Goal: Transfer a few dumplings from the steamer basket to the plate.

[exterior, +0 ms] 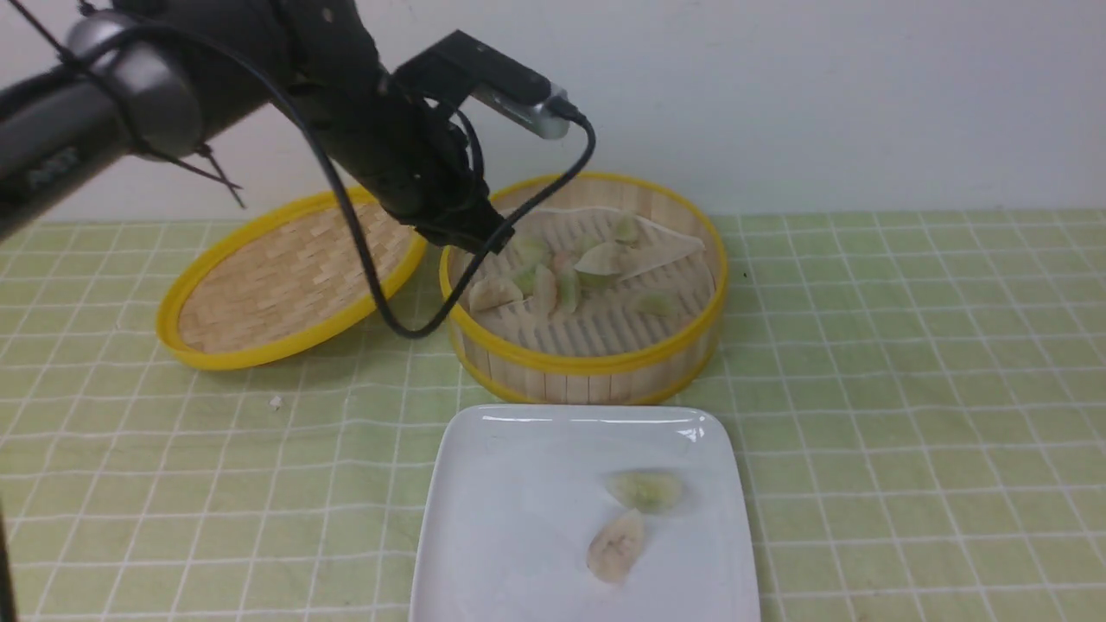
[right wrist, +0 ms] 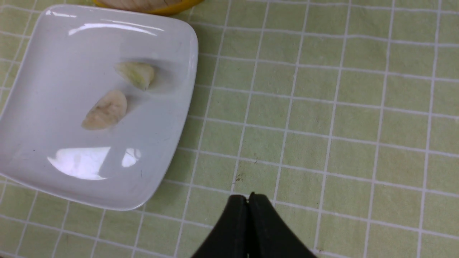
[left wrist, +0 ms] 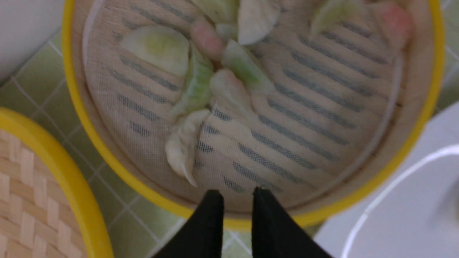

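Observation:
The steamer basket (exterior: 587, 363) holds several green and whitish dumplings (exterior: 557, 281) on white liner paper; it also fills the left wrist view (left wrist: 426, 107). My left gripper (exterior: 486, 242) hovers over the basket's left rim, slightly open and empty; in its wrist view the left gripper (left wrist: 236, 193) is just above the near rim, a whitish dumpling (left wrist: 183, 147) ahead of it. The white plate (exterior: 518, 518) in front holds a green dumpling (exterior: 646, 490) and a beige one (exterior: 617, 546). My right gripper (right wrist: 248, 197) is shut and empty, above the cloth beside the plate (right wrist: 46, 165).
The shallow woven yellow-rimmed lid (exterior: 285, 276) lies left of the basket, under my left arm. A green checked cloth (exterior: 907, 389) covers the table. A small white crumb (exterior: 275, 402) lies on the cloth in front of the lid.

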Motion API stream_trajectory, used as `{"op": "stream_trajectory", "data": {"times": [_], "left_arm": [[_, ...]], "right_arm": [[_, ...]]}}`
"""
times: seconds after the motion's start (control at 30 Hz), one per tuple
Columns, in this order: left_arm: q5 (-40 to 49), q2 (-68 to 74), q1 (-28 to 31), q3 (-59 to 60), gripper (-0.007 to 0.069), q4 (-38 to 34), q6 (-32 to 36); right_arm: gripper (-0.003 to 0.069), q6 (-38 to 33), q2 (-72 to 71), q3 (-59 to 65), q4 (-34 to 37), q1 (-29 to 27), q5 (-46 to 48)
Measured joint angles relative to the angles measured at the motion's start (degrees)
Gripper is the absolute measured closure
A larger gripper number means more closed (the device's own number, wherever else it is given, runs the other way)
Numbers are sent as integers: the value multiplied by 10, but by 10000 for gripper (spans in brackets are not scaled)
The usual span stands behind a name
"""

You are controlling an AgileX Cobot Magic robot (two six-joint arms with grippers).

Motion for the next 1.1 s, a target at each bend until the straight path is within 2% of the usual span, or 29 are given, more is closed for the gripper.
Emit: {"op": "stream_trajectory", "data": {"times": [0.07, 0.1, 0.3, 0.37, 0.5, 0.63, 0.7, 0.73, 0.77, 0.8, 0.83, 0.87, 1.1], "left_arm": [[-12, 17, -4, -7, 470, 12, -9], [-31, 42, -7, -12, 412, 28, -17], [-84, 102, -7, -20, 243, 70, -34], [-99, 118, -7, -20, 209, 83, -36], [-128, 139, -7, -20, 188, 90, -36], [-147, 155, -8, -24, 190, 89, -36], [-147, 159, -9, -24, 219, 89, -36], [-145, 161, -9, -24, 251, 89, -36], [-139, 163, -10, -24, 317, 89, -36], [-135, 163, -10, -24, 340, 89, -36], [-128, 164, -10, -26, 429, 89, -37], [-124, 164, -10, -26, 450, 89, -40], [5, 150, -10, -88, 442, 92, -103]], "right_arm": [[673, 0, 0, 0, 1, 0, 0], [673, 0, 0, 0, 1, 0, 3], [673, 0, 0, 0, 1, 0, 16], [673, 0, 0, 0, 1, 0, 16], [673, 0, 0, 0, 2, 0, 16], [673, 0, 0, 0, 3, 0, 16], [673, 0, 0, 0, 3, 0, 16], [673, 0, 0, 0, 3, 0, 16], [673, 0, 0, 0, 3, 0, 16], [673, 0, 0, 0, 3, 0, 16], [673, 0, 0, 0, 3, 0, 16], [673, 0, 0, 0, 3, 0, 16], [673, 0, 0, 0, 3, 0, 17]]}}
